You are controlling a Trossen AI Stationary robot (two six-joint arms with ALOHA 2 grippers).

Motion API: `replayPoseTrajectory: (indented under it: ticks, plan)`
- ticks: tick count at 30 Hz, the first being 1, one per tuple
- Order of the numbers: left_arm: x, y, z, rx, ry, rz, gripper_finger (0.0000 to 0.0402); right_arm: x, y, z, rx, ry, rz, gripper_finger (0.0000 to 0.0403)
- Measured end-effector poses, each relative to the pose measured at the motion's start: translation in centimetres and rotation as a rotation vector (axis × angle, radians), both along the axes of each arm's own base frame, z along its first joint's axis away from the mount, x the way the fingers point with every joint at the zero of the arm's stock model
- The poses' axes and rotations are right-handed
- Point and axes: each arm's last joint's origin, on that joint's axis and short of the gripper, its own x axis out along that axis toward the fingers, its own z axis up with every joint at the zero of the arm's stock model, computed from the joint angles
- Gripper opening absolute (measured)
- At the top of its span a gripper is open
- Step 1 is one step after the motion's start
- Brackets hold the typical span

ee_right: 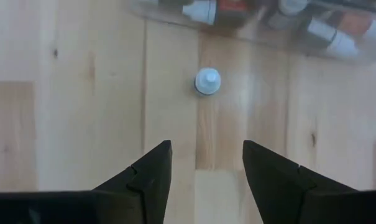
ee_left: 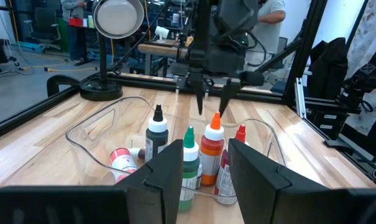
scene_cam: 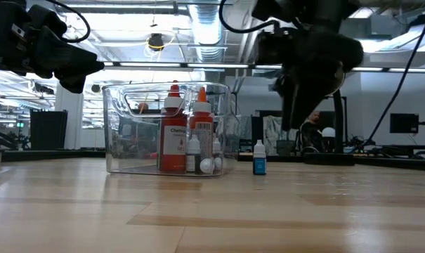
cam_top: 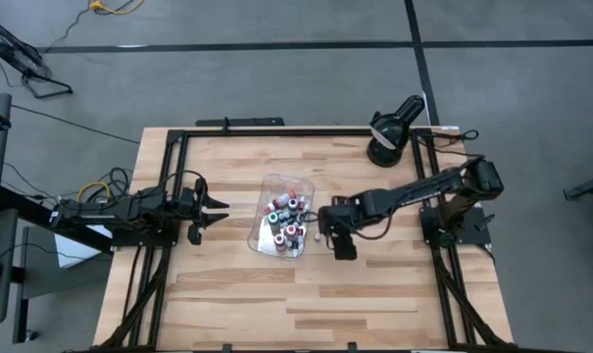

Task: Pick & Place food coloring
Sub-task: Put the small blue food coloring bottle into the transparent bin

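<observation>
- Right end effector (ee_right: pixel 203 165), fingers apart, empty, hovers above small bottle (ee_right: pixel 207 81) on bench (cam_top: pixel 374 294), right of tray (cam_top: pixel 260 230).
- Step: likely picking; next lower, clamp.
- Left end effector (ee_left: pixel 203 168) apart, waiting left.

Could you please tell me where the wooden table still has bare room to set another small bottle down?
The light wooden table is bare along its near edge, and between the clear plastic tray and the left end effector. It is crowded inside the tray and beside it, where a small white-capped blue bottle stands under the right end effector.

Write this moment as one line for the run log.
right claw: open, above small white-capped bottle | bottle: upright on table, outside clear tray | left claw: open, waiting beside tray
</observation>
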Motion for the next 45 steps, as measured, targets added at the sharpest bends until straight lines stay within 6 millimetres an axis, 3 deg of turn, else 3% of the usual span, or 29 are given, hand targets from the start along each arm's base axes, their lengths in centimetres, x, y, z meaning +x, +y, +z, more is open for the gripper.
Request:
replayPoseTrajectory:
  ticks: [6,15,23,29,40,45]
  plan:
    - [0.0,0.0,0.0,0.000,-0.001,0.000,0.0118,-0.1,-0.5,-0.9,-0.173,-0.052,-0.113,0.0207]
    - [0.0,0.0,0.0,0.000,-0.001,0.000,0.0118,1.9,0.2,-3.9,-0.087,-0.055,0.052,0.0241]
    - [0.0,0.0,0.0,0.000,0.000,0.000,0.0118,2.9,0.5,-4.5,-0.082,-0.121,0.061,0.0233]
    - [0.0,0.0,0.0,0.000,0.000,0.000,0.0118,2.9,0.5,-4.5,-0.077,-0.121,0.061,0.0198]
    - [0.0,0.0,0.0,0.000,0.000,0.000,0.0118,2.9,0.3,-4.6,-0.053,-0.114,0.055,0.0071]
    - [0.0,0.0,0.0,0.000,0.000,0.000,0.0118,2.8,0.3,-4.6,-0.051,-0.110,0.047,0.0040]
